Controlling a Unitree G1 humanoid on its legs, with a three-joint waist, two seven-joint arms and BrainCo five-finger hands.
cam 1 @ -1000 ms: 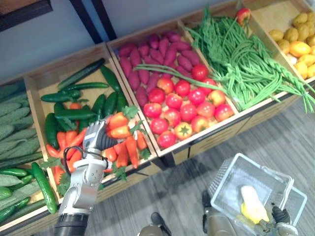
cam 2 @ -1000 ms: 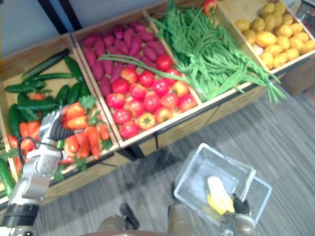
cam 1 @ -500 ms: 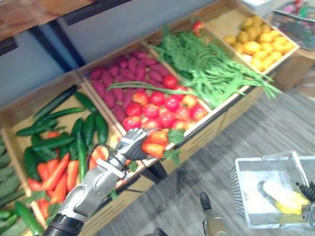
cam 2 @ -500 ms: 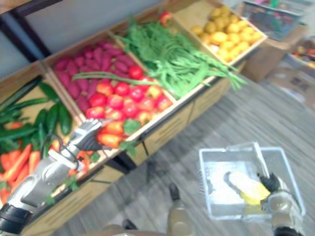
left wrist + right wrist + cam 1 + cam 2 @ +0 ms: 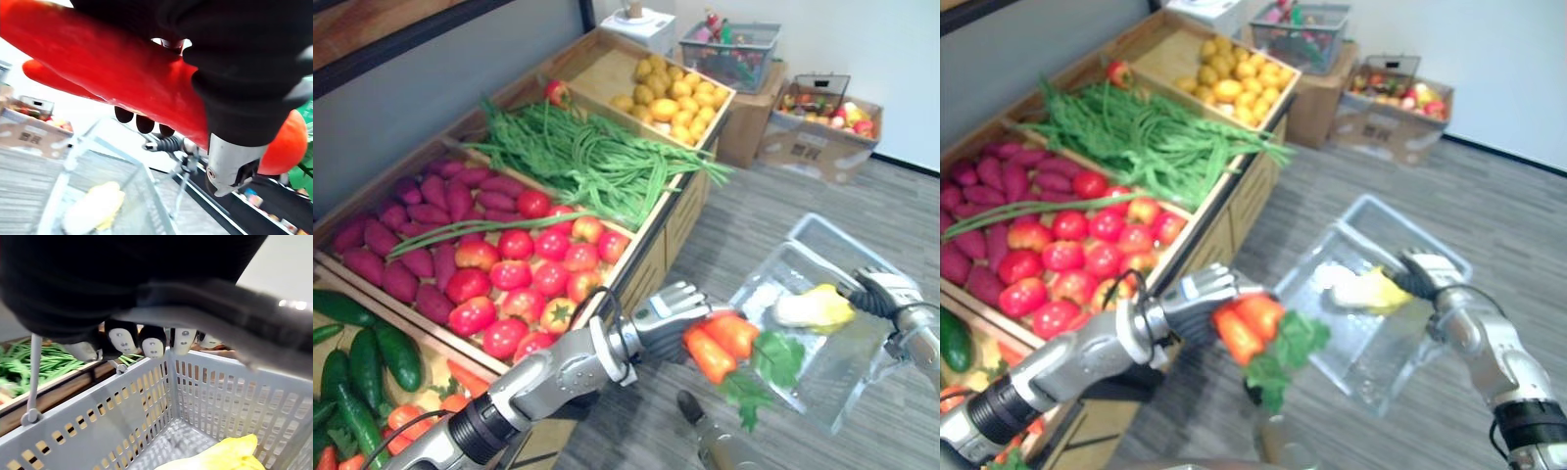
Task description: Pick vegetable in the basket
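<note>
A leafy orange-red vegetable point(image 5: 717, 343) is clamped in the curled fingers of the left hand point(image 5: 661, 321), in the air at the near left corner of the basket point(image 5: 837, 377). The basket is gripped by its handle in the curled fingers of the right hand point(image 5: 891, 292). The carry is judged to be in hand; a short move right over the rim and a release are called for next.

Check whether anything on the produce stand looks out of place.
Yes. A few long bean strands lie outside the green bean crate, across the tomatoes next door. One red fruit sits alone among the beans at that crate's back.
</note>
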